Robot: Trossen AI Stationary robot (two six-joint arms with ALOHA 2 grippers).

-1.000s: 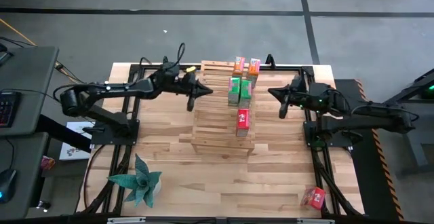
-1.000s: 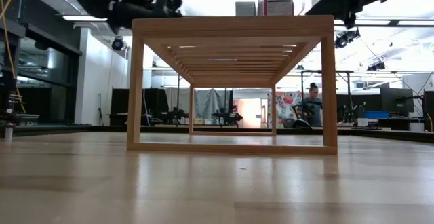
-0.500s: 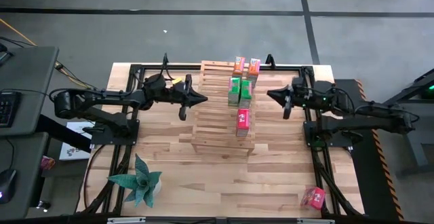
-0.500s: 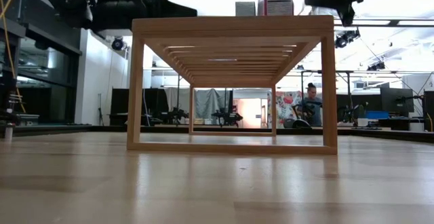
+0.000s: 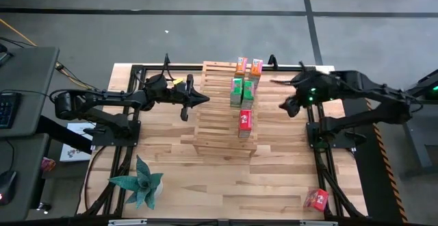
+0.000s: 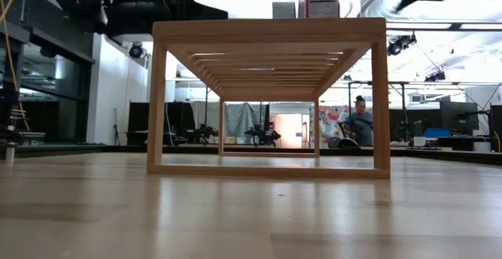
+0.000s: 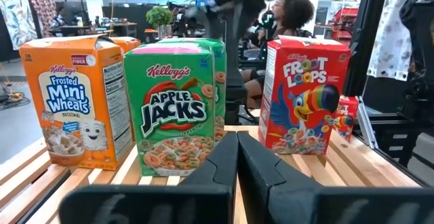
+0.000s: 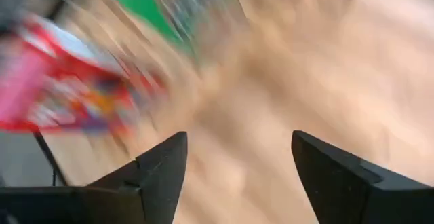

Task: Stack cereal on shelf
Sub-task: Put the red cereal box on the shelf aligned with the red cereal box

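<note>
The shelf [image 5: 226, 113] stands mid-table, a slatted wooden rack. On it stand two orange cereal boxes [image 5: 248, 66] at the far end, two green ones [image 5: 241, 92] below them and a red one [image 5: 245, 120] lower down, each on its base on the slats. A second red box [image 5: 317, 199] lies on the table at the near right corner. My left gripper [image 5: 203, 100] hovers shut at the shelf's left side, facing the boxes [image 7: 178, 112]. My right gripper [image 5: 287, 106] hangs open, right of the shelf, with nothing between its fingers [image 8: 163, 166].
A teal spiky plant [image 5: 140, 185] stands at the near left of the table. Black frame rails [image 5: 321, 164] run along the table's left and right sides. In the low view a person [image 6: 361, 122] shows in the room beyond the shelf.
My left gripper has drawn back a little from the shelf toward the table's left edge, then held still. My right gripper has risen and swung away from the shelf toward the table's right edge, turning as it goes; its wrist view is blurred by the motion.
</note>
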